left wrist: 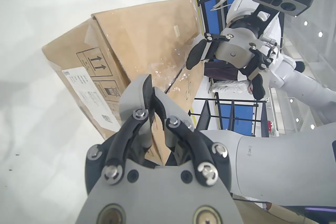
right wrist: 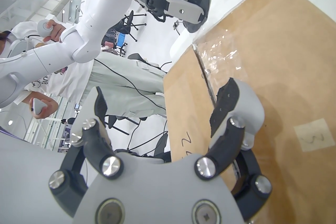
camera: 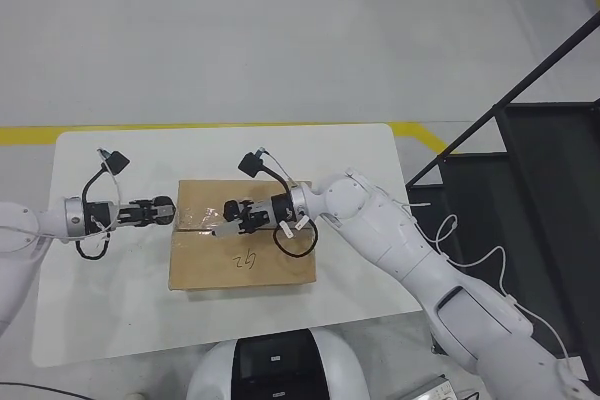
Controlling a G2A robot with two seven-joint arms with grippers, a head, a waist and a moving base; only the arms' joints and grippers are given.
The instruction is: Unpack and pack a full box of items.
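A closed brown cardboard box (camera: 243, 235) sits in the middle of the white table (camera: 110, 300), with clear tape along its top seam (right wrist: 207, 78). My left gripper (camera: 168, 211) is level with the box's left edge, at the end of the seam. It is shut, and the left wrist view shows its fingers (left wrist: 151, 96) pressed together with nothing between them. My right gripper (camera: 223, 222) hovers over the box top (left wrist: 147, 33) near the seam. It is open (right wrist: 162, 104), with one finger (right wrist: 231, 101) above the taped seam and the other higher over the box.
A printed label and handling marks cover the box side (left wrist: 89, 93) facing the left arm. Handwritten marks sit on the box top (camera: 245, 262). A black metal rack (camera: 540, 180) stands right of the table. Bare table surrounds the box.
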